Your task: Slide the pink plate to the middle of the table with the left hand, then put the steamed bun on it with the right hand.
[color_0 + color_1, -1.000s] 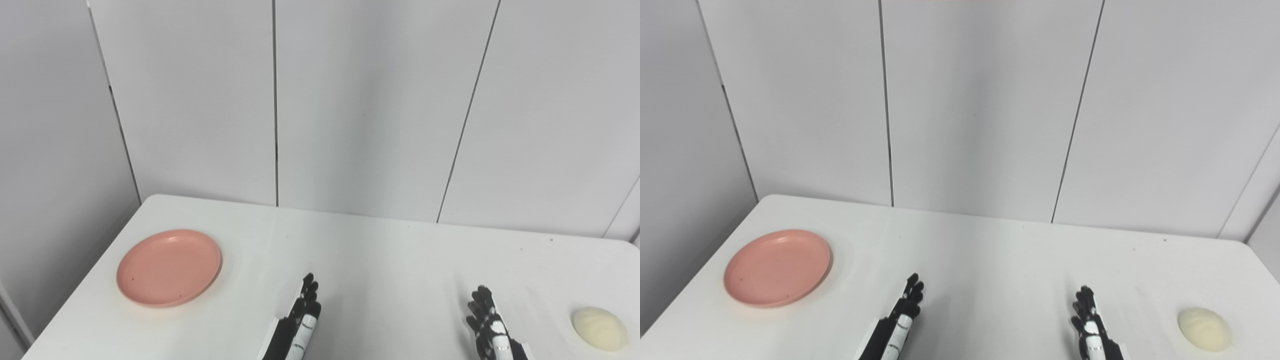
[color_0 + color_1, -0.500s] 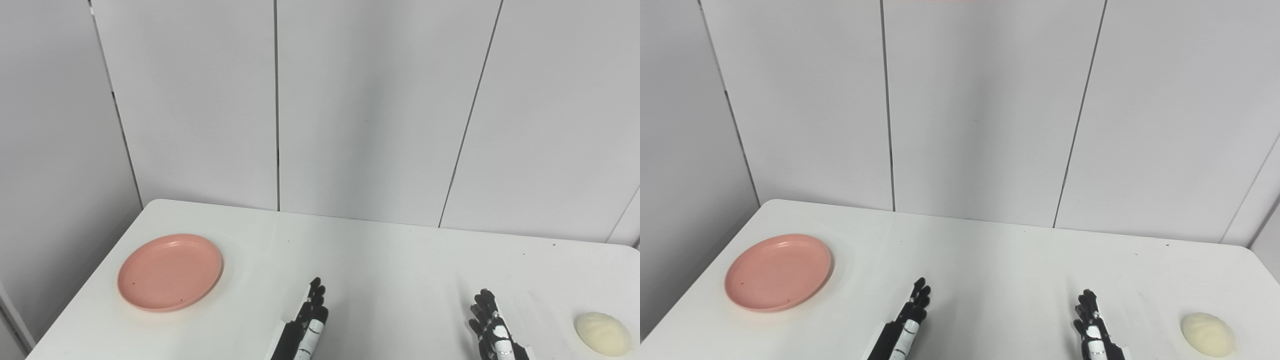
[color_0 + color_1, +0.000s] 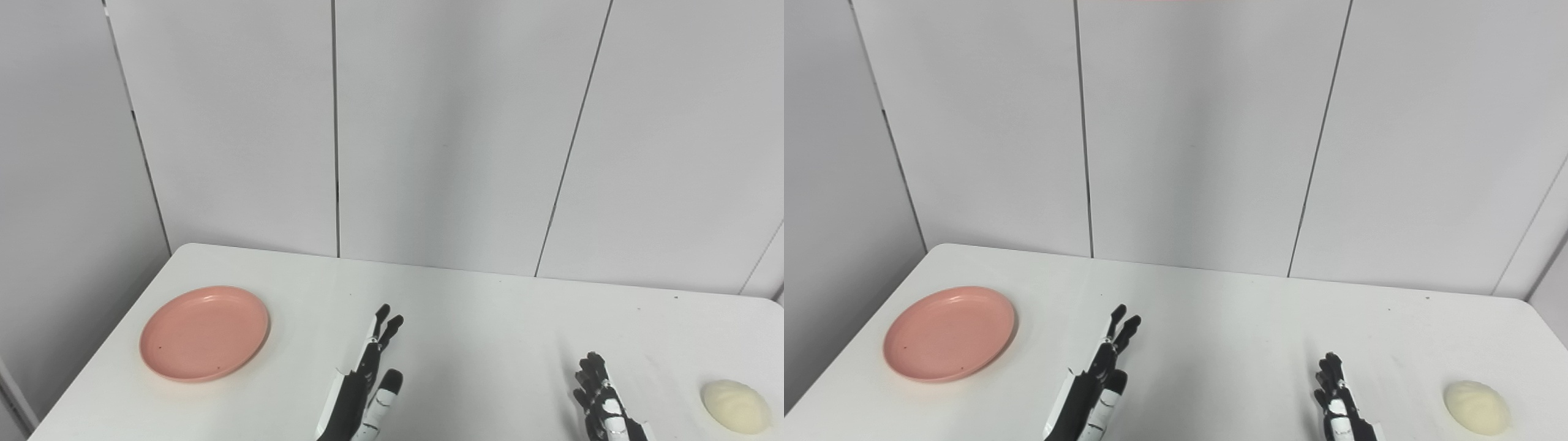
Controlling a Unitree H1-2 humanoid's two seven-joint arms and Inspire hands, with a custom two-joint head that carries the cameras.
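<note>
A round pink plate (image 3: pixel 204 332) lies on the left side of the white table (image 3: pixel 478 318), bare. A pale steamed bun (image 3: pixel 735 407) sits near the table's right front corner. My left hand (image 3: pixel 367 386) is open, fingers stretched forward and apart, raised over the table's front middle, well to the right of the plate and not touching it. My right hand (image 3: pixel 603 404) is open and empty at the bottom edge, left of the bun with a clear gap. Both show in the right eye view: left hand (image 3: pixel 1102 380), right hand (image 3: pixel 1338 401).
Grey wall panels (image 3: pixel 429 122) stand right behind the table's far edge. The table's left edge runs close beside the plate, with a grey side wall (image 3: pixel 61 214) beyond it.
My left hand has risen and reached forward, its fingers spreading apart. My right hand, the plate and the bun have stayed put. The camera shifted slightly.
</note>
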